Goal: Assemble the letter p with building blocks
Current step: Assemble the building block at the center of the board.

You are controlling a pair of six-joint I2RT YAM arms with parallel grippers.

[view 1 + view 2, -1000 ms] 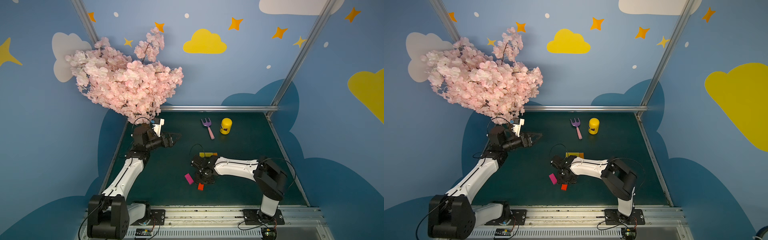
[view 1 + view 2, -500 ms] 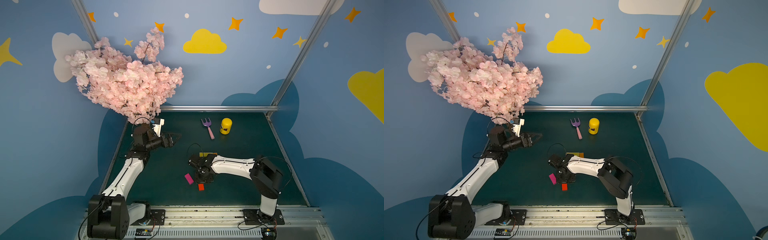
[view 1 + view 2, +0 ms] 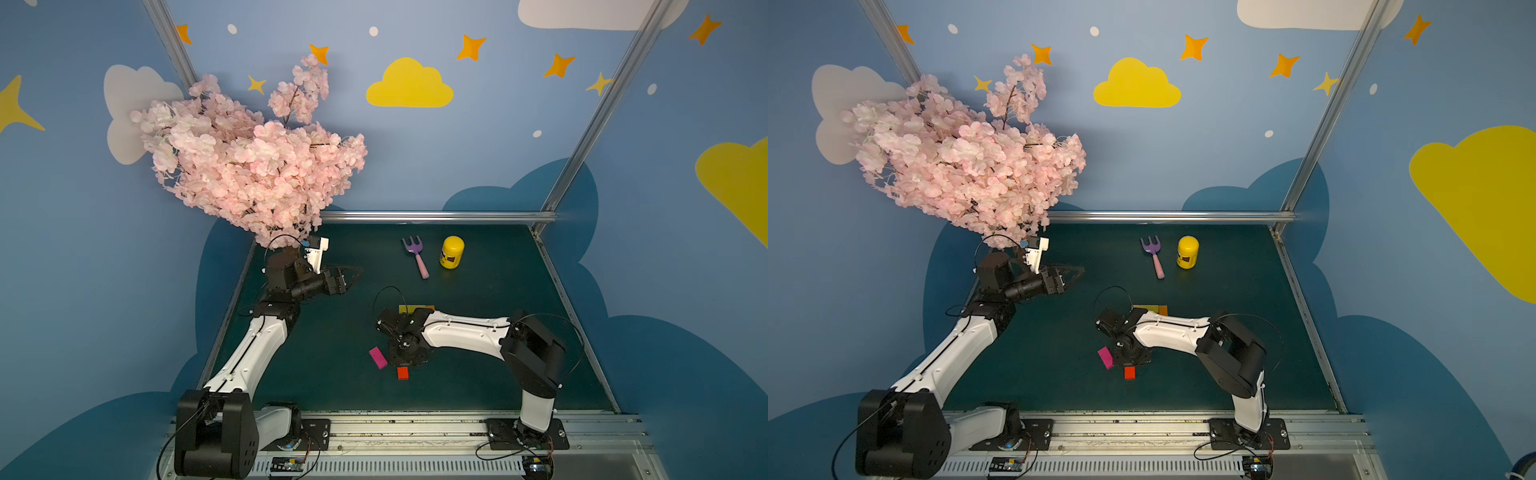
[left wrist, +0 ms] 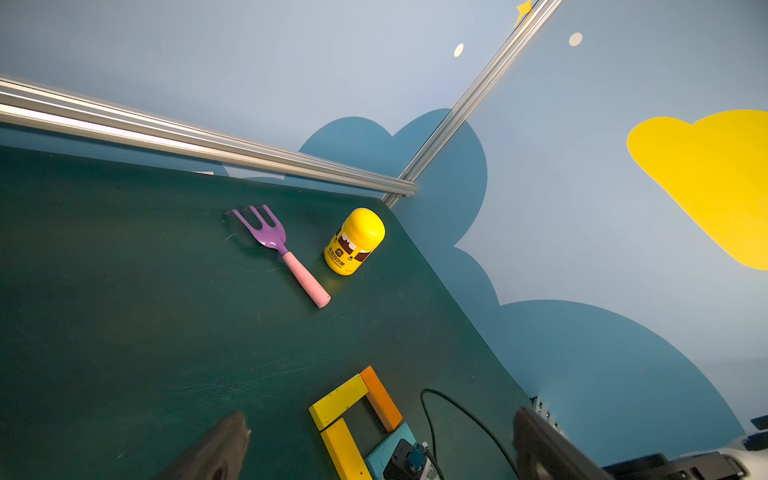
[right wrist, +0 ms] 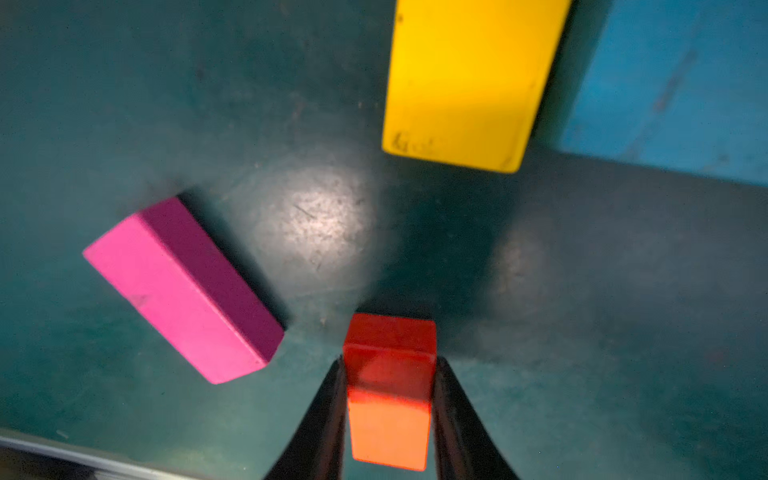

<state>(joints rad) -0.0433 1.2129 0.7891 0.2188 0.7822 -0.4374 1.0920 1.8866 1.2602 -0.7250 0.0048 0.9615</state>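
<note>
While the left tool (image 3: 348, 276) gapes, the right tool (image 5: 390, 368) clamps the red block (image 5: 388, 399), long axis toward the yellow block (image 5: 469, 83).

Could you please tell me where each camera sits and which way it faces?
Top views: high over the front rail, looking down at table and back wall; left arm and right arm show.
Left wrist: raised, facing the far right corner past toy rake and yellow jar; fingers of the open left gripper edge the frame.
Right wrist: low, looking down; right gripper shut on the red block, magenta block beside.
Shared: both wrist views show the same yellow block.
</note>
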